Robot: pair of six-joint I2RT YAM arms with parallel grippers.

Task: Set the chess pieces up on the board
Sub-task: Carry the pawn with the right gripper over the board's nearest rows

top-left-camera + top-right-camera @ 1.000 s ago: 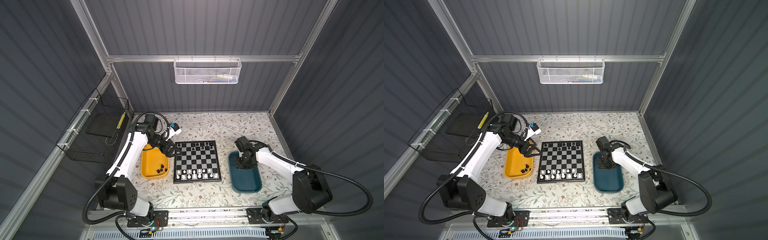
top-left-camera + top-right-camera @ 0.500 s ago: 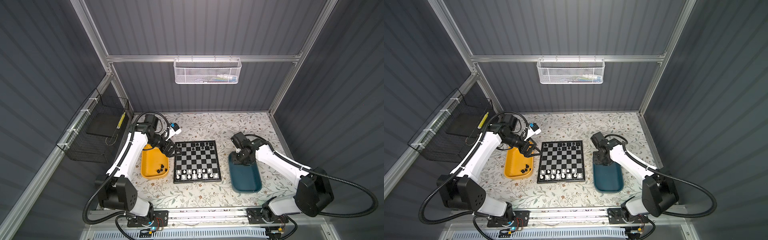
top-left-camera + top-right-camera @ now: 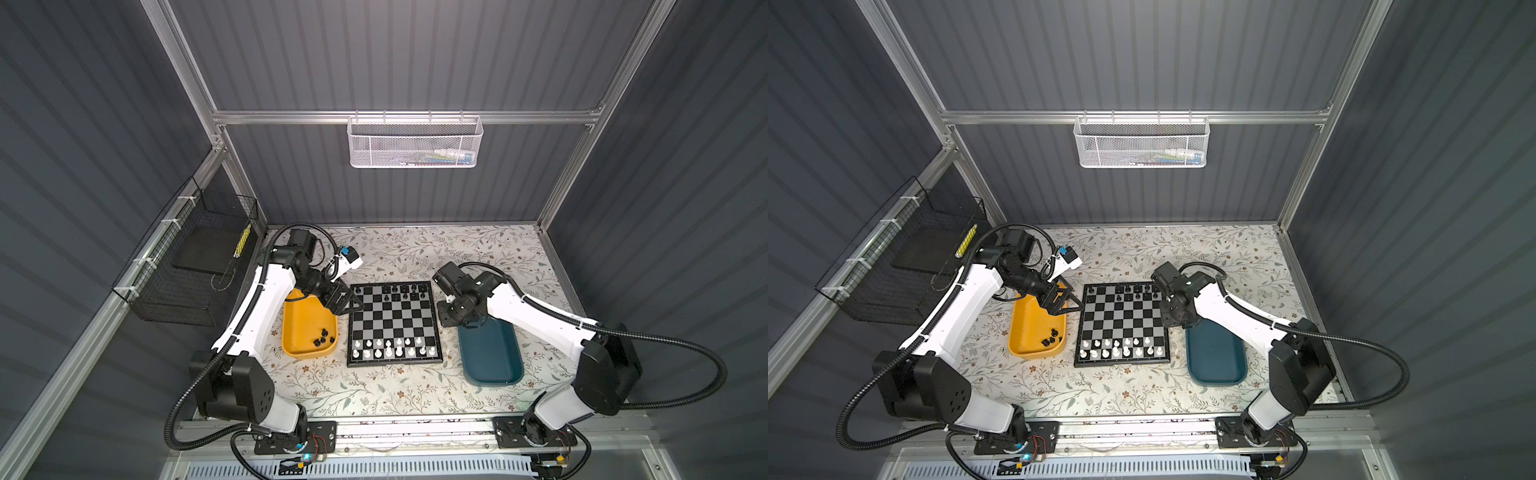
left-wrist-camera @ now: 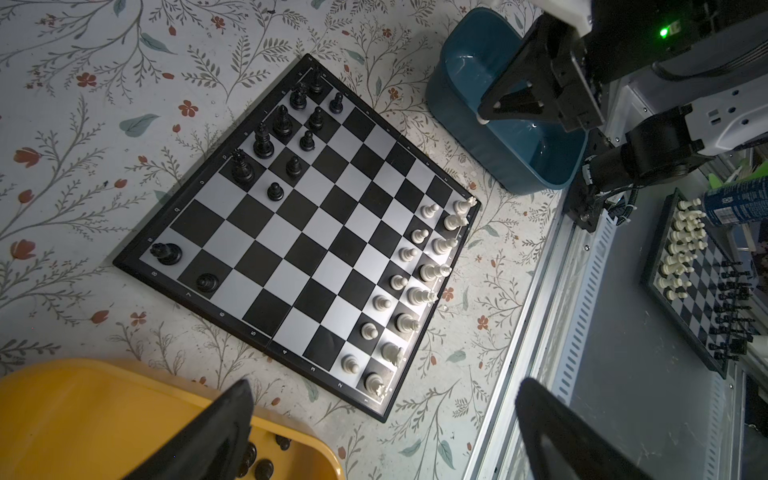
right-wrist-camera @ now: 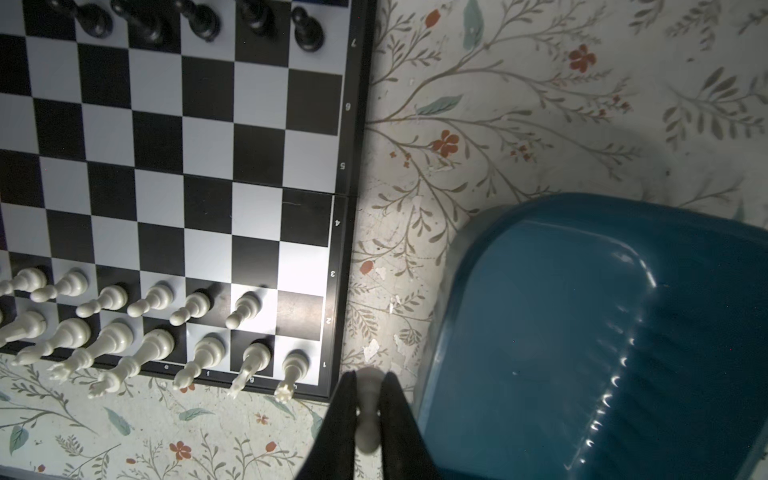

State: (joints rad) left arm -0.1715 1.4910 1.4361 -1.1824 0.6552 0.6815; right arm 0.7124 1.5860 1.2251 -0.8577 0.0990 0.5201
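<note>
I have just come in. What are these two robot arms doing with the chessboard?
They are setting small plastic chess pieces on the black and silver-grey chessboard. The right gripper is shut on a white piece, between the board and the empty teal plastic tray. One square in the white pawn row is bare. The left gripper hangs open at the edge of the yellow plastic tray, where a few black pieces lie. The black side is partly filled.

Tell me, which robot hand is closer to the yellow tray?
Left. The left gripper hangs open right over the yellow tray's far end. The right gripper is on the other side of the board, beside the teal tray, shut on a white piece.
</note>
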